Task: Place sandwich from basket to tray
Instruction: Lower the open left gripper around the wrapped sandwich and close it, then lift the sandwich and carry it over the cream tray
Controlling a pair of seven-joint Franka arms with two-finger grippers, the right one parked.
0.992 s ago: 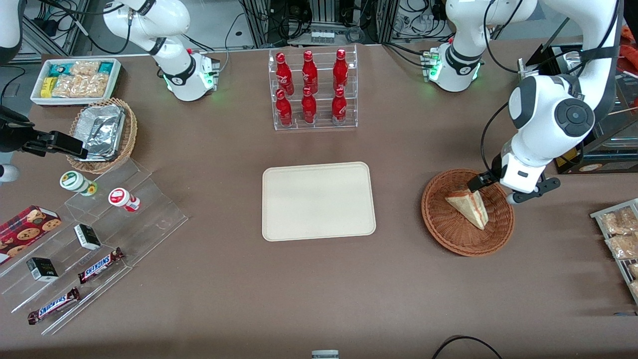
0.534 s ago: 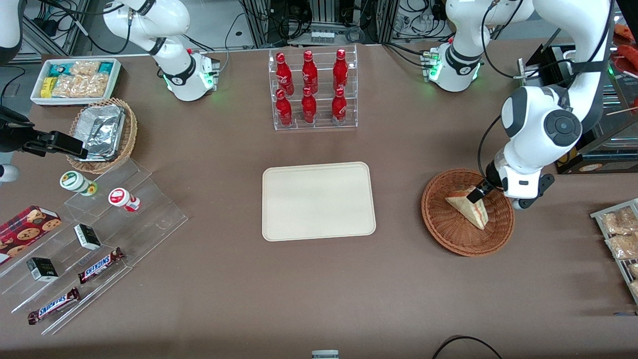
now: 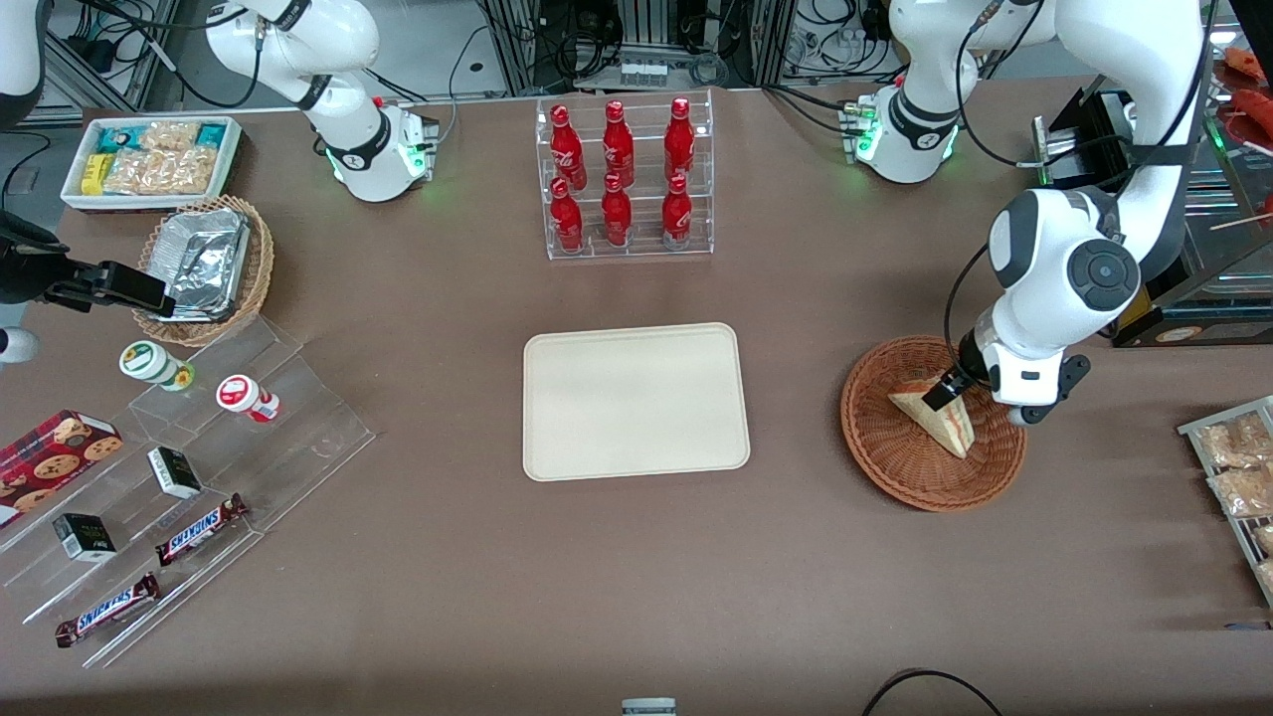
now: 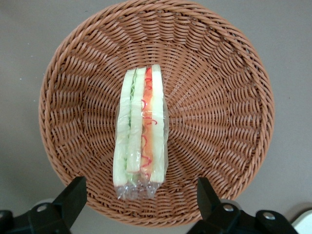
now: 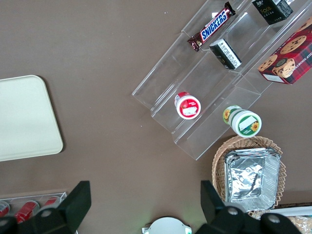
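Your end effector has dropped lower over the woven wicker basket, fingers spread wide astride the clear-wrapped triangular sandwich lying inside it.

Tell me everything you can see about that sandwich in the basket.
The sandwich is a triangular wedge of pale bread in clear wrap, standing on edge so its green and red filling stripes face up. It rests in the middle of the round brown wicker basket. The gripper hangs open just above it, a finger on each side, not touching.
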